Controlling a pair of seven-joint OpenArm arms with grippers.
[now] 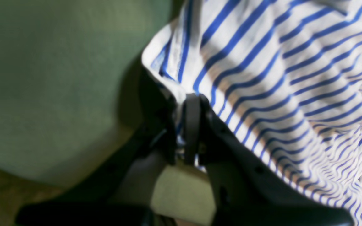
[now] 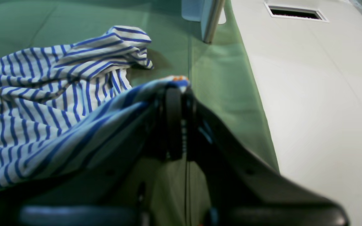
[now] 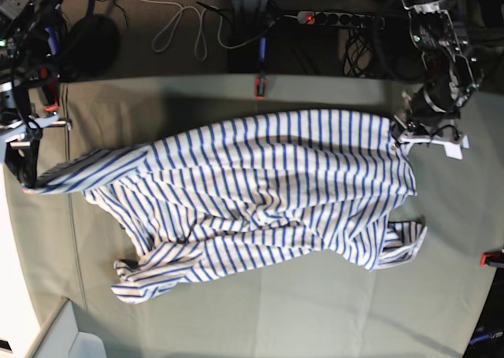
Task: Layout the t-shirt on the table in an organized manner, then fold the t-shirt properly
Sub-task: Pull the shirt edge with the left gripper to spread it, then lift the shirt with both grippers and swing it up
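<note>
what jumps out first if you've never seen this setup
The blue-striped t-shirt, stretched sideways across the green table. Each end effector pinches one end: the left end effector at one edge, the right end effector at the other. One sleeve is still crumpled.

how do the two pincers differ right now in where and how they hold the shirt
The left pincer pinches a white-edged corner at the base view's right, with fabric fanning away from it; the right pincer grips a bunched, twisted end at that view's left. By the left one the shirt spreads broad; toward the right one it tapers to a point. Both are shut on the shirt, stretching it across the table.
</note>
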